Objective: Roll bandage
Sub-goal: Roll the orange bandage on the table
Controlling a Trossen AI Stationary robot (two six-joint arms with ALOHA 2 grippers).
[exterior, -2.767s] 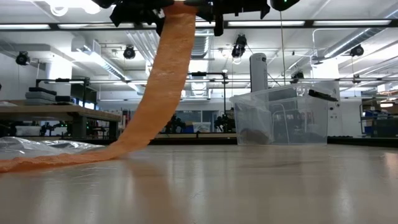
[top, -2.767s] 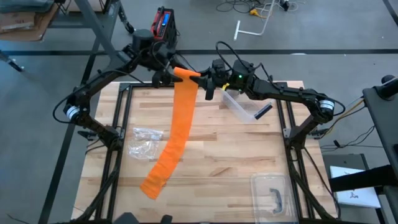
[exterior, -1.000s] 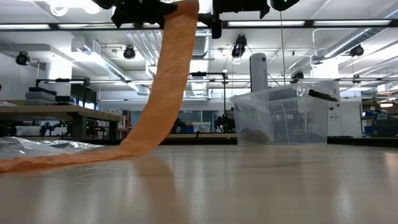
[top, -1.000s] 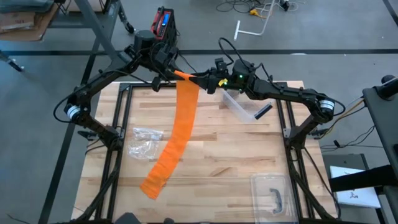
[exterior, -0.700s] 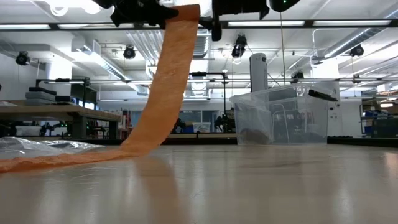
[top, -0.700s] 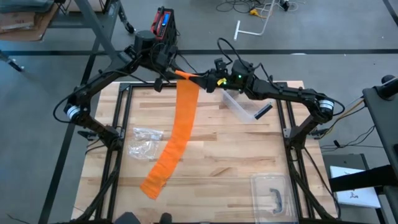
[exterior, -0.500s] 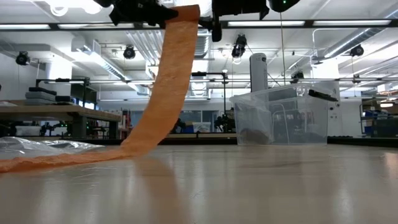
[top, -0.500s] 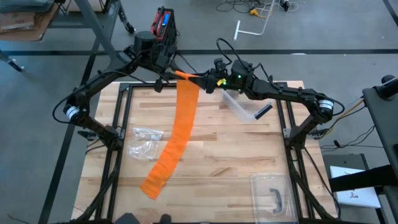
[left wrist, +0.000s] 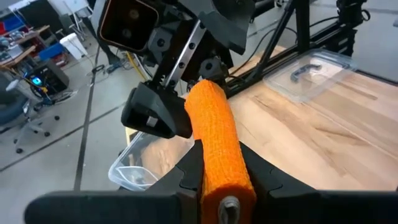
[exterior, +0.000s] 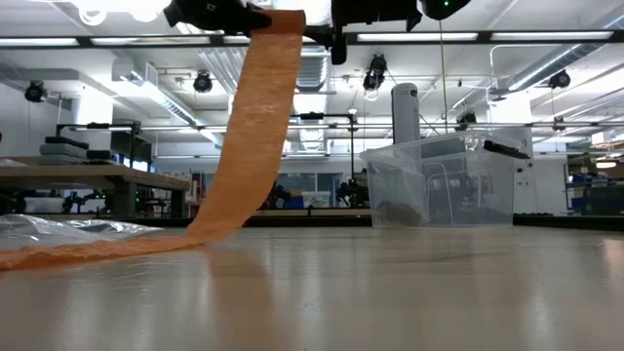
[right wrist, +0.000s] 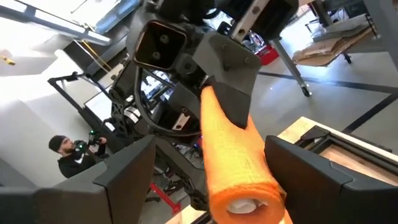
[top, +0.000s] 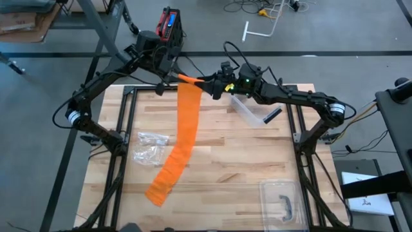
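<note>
Behind right wrist's bandage (right wrist: 239, 163), a person (right wrist: 64, 151), unseen overhead.

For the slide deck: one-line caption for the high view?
Left pincer shut on the rolled end of the orange bandage, right pincer open around it, tail trailing across the table.

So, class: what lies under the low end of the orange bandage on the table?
The orange bandage trails across bare wooden table, beside a crumpled plastic wrapper. Whatever is directly beneath its lower end is covered.
</note>
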